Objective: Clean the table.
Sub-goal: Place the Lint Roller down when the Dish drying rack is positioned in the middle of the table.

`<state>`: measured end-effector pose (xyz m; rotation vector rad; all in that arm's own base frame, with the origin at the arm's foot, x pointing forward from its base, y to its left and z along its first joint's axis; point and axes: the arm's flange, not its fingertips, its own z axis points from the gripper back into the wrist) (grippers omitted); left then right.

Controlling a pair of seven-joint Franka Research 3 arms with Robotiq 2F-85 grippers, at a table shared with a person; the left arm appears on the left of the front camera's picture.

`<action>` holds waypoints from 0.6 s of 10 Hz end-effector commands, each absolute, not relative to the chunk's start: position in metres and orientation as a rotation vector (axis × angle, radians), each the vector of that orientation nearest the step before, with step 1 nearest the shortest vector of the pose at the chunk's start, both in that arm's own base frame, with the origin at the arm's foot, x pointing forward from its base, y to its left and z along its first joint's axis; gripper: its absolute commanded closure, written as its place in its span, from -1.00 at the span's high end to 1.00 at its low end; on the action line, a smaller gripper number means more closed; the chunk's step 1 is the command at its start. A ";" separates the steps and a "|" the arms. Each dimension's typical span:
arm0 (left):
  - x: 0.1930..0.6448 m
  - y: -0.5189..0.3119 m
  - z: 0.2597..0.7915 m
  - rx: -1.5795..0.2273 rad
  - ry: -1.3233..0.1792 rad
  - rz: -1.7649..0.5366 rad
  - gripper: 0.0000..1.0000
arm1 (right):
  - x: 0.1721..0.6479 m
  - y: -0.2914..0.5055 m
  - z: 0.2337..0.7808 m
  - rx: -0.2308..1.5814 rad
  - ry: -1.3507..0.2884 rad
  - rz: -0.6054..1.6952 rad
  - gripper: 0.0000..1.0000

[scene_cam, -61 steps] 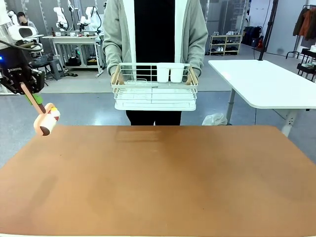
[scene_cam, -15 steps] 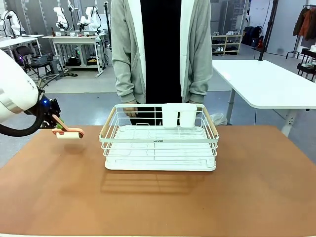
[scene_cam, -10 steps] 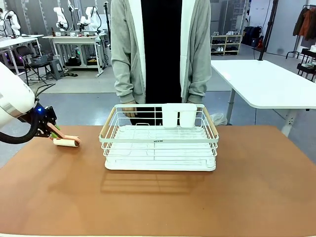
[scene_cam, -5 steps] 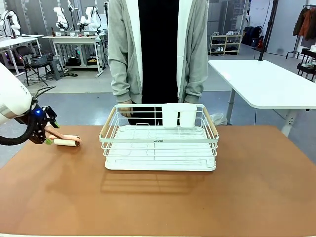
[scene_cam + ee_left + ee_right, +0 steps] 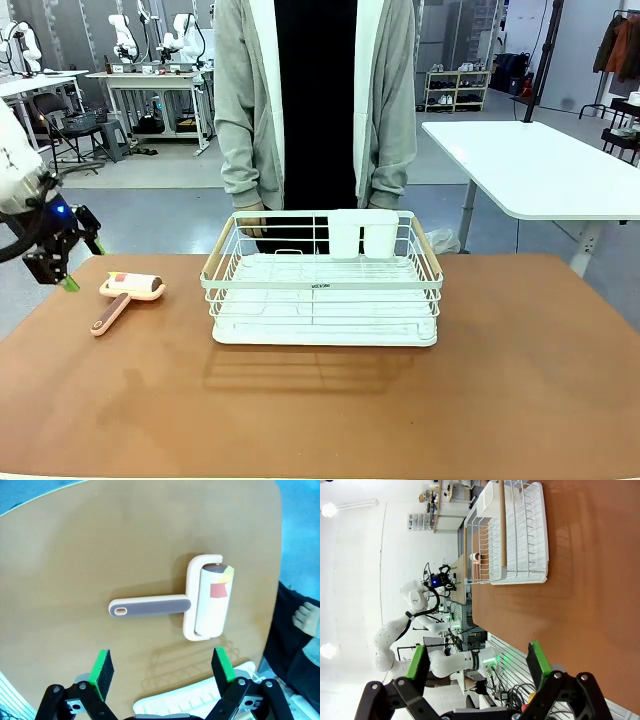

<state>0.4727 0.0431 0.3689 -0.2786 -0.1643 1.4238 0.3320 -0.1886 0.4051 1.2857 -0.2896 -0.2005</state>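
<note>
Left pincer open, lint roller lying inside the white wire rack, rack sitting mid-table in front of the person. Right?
Not quite. The lint roller is not inside the white wire rack; it lies flat on the table, to the rack's left, as the front view shows. The rest holds: the left pincer is open above the roller in the left wrist view, and the rack sits mid-table before the person.

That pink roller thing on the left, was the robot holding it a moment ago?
Yes. The left gripper has let go of the lint roller, which now lies on the table, and has drawn back with its jaws open. The white wire rack has been set down mid-table by the person.
</note>
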 end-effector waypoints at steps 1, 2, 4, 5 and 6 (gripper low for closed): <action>0.473 0.034 0.394 -0.246 -0.142 1.466 1.00 | 0.331 -0.188 0.407 1.298 -0.311 -0.184 1.00; 0.475 0.034 0.398 -0.261 -0.139 1.475 1.00 | 0.331 -0.188 0.407 1.298 -0.311 -0.184 1.00; 0.472 0.040 0.383 -0.276 -0.165 1.439 1.00 | 0.331 -0.188 0.407 1.298 -0.311 -0.184 1.00; 0.472 0.040 0.383 -0.276 -0.165 1.439 1.00 | 0.331 -0.188 0.407 1.298 -0.311 -0.184 1.00; 0.472 0.040 0.383 -0.276 -0.165 1.439 1.00 | 0.331 -0.188 0.407 1.298 -0.311 -0.184 1.00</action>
